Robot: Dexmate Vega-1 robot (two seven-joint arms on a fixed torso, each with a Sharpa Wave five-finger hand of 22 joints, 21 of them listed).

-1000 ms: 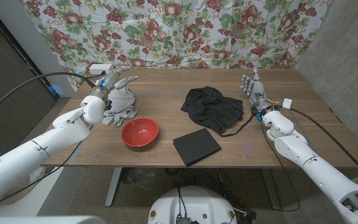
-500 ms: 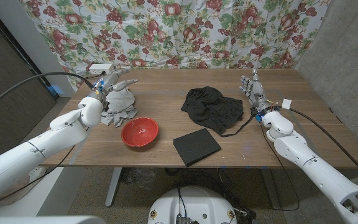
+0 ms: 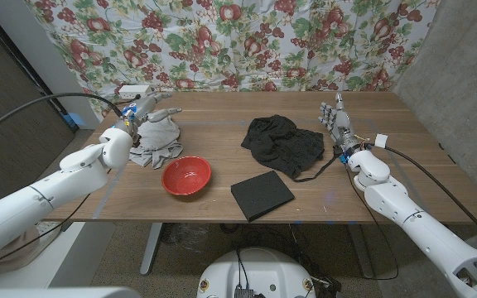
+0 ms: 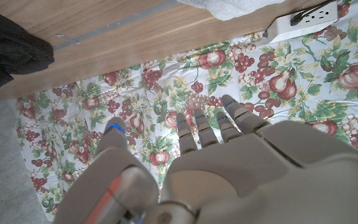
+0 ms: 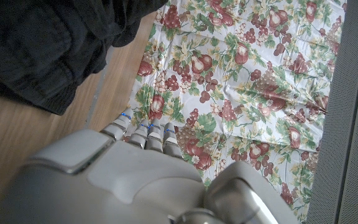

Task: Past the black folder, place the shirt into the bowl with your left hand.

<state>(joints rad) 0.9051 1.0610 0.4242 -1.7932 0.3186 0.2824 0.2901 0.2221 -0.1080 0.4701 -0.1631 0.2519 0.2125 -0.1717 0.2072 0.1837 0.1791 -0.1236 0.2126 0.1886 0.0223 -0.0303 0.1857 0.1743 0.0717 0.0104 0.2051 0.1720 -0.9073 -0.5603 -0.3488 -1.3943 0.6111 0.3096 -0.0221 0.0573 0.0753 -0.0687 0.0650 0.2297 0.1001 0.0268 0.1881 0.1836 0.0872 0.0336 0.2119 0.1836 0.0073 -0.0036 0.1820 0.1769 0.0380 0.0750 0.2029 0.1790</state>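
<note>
Left hand (image 3: 143,116) raised, fingers spread, holding nothing; right hand (image 3: 336,122) level, fingers straight and empty.

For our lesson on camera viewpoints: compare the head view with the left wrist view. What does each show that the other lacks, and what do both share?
Head view alone: the red bowl, the black folder, the grey shirt under the left hand, and the right hand held level.
Left wrist view alone: a close look along the palm of the left hand.
Both: the black garment, the white power strip, the wooden table and the fruit-print cloth.

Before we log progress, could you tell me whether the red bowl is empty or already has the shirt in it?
Empty: the red bowl shows only its bare red inside, and the grey shirt lies crumpled on the table under the left hand.
</note>
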